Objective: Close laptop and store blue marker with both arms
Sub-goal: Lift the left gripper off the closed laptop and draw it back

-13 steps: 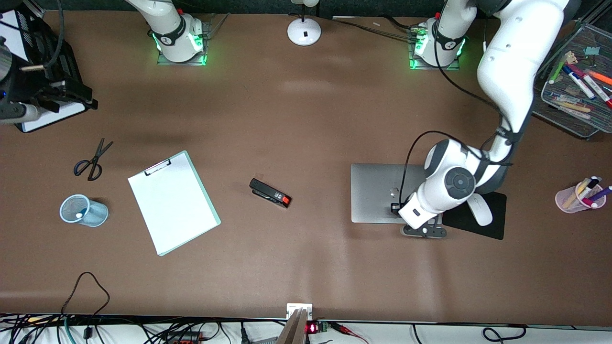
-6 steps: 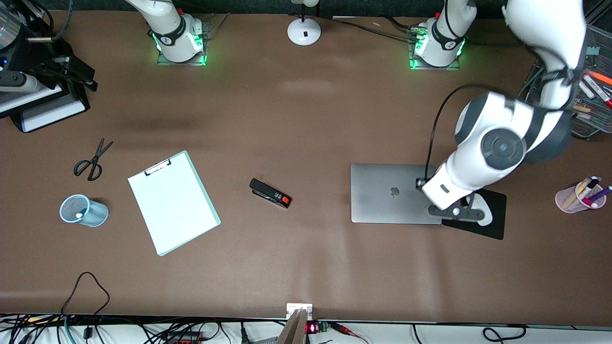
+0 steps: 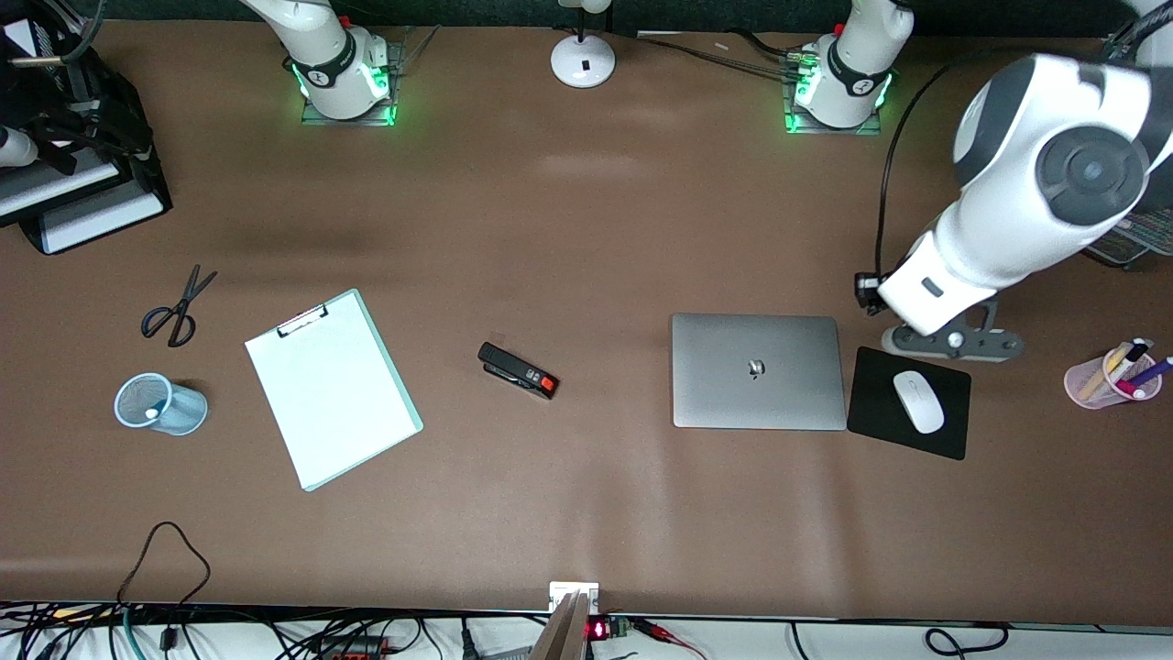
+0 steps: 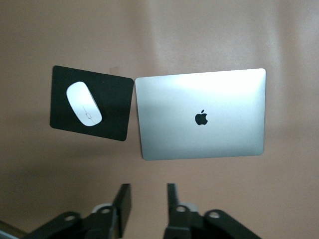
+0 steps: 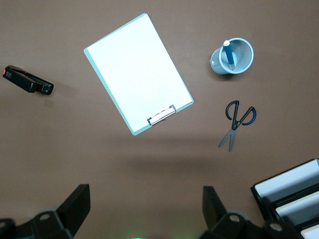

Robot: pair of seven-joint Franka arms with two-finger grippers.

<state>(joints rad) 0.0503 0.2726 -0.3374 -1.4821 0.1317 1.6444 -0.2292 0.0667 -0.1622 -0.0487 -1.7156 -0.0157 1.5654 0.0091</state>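
Note:
The silver-grey laptop [image 3: 759, 370] lies closed and flat, apple logo up, beside the black mouse pad [image 3: 871, 431]; it also shows in the left wrist view [image 4: 202, 114]. The blue marker [image 5: 227, 54] stands in the pale blue mesh cup [image 3: 160, 404] near the right arm's end of the table. My left gripper [image 3: 953, 341] is high over the table by the mouse pad's edge; its own view shows it [image 4: 147, 201] open and empty. My right gripper [image 5: 145, 204] is open wide and empty, high over the right arm's end of the table.
A clipboard [image 3: 332, 389], a black stapler [image 3: 519, 370] and scissors [image 3: 176, 308] lie on the table. A white mouse [image 3: 918, 401] sits on the pad. A pink pen cup [image 3: 1104, 380], a mesh tray of markers [image 3: 1132, 238], a paper tray [image 3: 92, 206] and a lamp base [image 3: 583, 59] stand round the edges.
My left arm has lifted off the closed laptop lid and swung up toward the left arm's end of the table, uncovering the laptop and mouse. The right arm shifted slightly at its corner.

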